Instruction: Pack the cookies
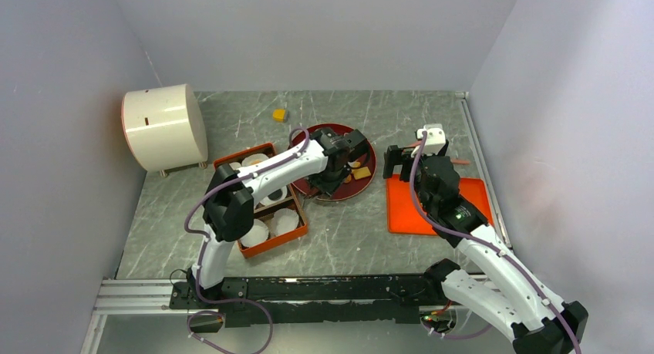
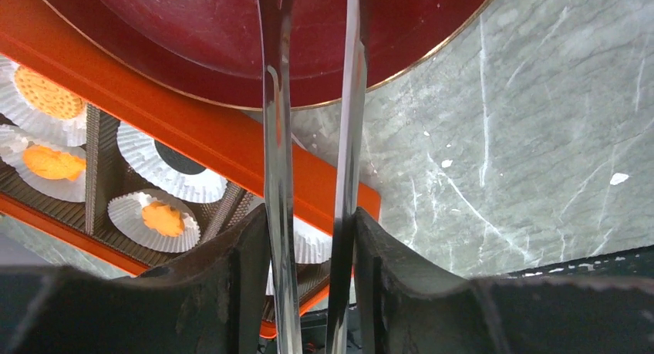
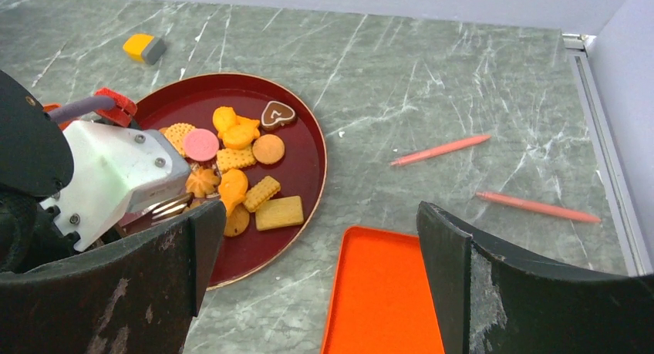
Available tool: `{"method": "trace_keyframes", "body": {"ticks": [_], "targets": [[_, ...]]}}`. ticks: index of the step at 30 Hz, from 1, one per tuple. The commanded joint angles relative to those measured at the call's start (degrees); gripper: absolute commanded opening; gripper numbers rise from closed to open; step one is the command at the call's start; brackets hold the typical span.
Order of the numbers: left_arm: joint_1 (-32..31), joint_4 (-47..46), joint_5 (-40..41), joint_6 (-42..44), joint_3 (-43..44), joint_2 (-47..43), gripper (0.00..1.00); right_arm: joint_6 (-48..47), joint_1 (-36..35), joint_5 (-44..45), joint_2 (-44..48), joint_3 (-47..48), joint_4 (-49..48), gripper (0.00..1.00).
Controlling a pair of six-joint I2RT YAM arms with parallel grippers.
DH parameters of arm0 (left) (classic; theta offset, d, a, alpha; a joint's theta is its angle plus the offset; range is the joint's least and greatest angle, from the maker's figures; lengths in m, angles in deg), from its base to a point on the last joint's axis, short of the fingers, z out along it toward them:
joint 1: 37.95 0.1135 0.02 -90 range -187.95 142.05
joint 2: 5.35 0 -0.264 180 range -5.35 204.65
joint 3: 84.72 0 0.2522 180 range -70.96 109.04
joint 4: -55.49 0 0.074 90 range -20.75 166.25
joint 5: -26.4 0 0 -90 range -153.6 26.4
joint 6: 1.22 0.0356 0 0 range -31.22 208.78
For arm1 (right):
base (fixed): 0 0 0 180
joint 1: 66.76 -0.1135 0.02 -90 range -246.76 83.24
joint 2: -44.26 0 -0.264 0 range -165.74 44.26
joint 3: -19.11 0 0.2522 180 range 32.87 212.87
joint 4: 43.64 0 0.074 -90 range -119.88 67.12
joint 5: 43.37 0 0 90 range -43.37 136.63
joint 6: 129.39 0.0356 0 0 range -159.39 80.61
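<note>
The cookies (image 3: 239,169), orange and yellow shapes with a pink round and a dark heart, lie on a dark red plate (image 3: 308,138). My left gripper (image 2: 310,215) is shut on metal tongs (image 2: 275,138), and the tongs' forked tips (image 3: 166,209) reach over the plate's near left side next to the cookies. Beside the plate, an orange box (image 1: 266,230) holds white paper cups; some carry orange cookies (image 2: 48,94) and one a dark round (image 2: 179,160). Open and holding nothing, my right gripper (image 3: 320,215) hangs above an orange lid (image 3: 385,292).
A white drum-shaped container (image 1: 163,128) stands at the back left. A yellow block (image 3: 143,48) lies behind the plate. Two pink sticks (image 3: 439,150) (image 3: 536,207) lie to the right of the plate, near the right wall.
</note>
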Motion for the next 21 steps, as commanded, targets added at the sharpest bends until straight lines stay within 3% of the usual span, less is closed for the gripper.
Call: {"method": "trace_keyframes", "body": {"ticks": [1,11,21], "targets": [[-0.3,1.4,2.6,1.4,4.2,0.4,0.43,-0.9,0.1,0.9,-0.1,1.3,-0.4,1.00],[-0.3,4.2,4.0,0.8,6.1,-2.9,0.32,-0.4,0.2,0.6,-0.1,1.3,-0.5,1.00],[-0.3,7.3,5.2,0.2,3.5,-9.9,0.31,0.4,0.1,-0.6,-0.2,1.4,-0.5,1.00]]}}
